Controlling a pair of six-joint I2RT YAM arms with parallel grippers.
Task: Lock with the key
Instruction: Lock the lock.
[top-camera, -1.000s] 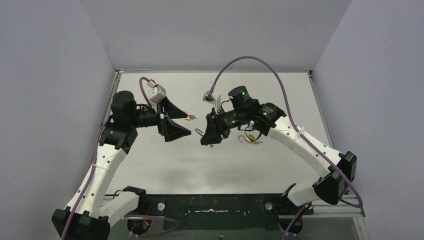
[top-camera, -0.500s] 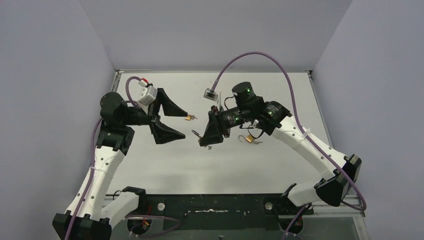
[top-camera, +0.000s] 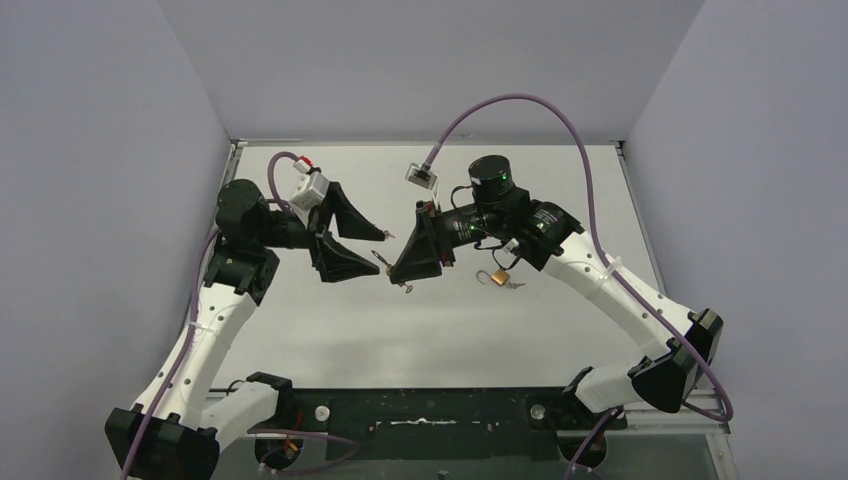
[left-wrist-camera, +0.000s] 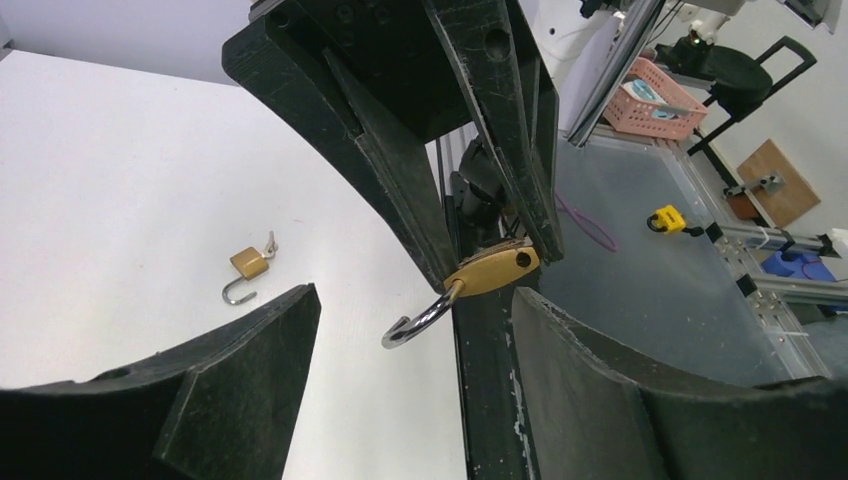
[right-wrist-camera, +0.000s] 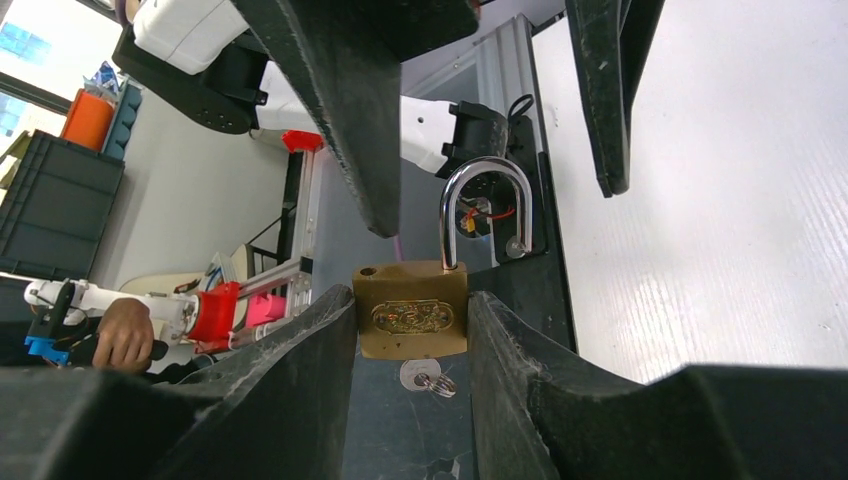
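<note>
My right gripper (right-wrist-camera: 412, 297) is shut on the sides of a brass padlock (right-wrist-camera: 410, 310). Its steel shackle (right-wrist-camera: 487, 215) stands open and points at the left arm. A small key (right-wrist-camera: 420, 378) with a ring sits in the padlock's underside. In the top view the right gripper (top-camera: 400, 272) holds the padlock above mid-table. My left gripper (top-camera: 383, 252) is open right in front of it. In the left wrist view the padlock (left-wrist-camera: 492, 271) and its shackle (left-wrist-camera: 420, 322) hang between my open left fingers (left-wrist-camera: 250, 350), untouched.
A second brass padlock (top-camera: 497, 277) with an open shackle and a key lies on the white table (top-camera: 330, 330) under the right arm. It also shows in the left wrist view (left-wrist-camera: 248, 263). Grey walls enclose the table on three sides.
The right gripper has carried the padlock left and up towards the left gripper. The left gripper drew back, then came forward again, so its open fingers now flank the shackle.
</note>
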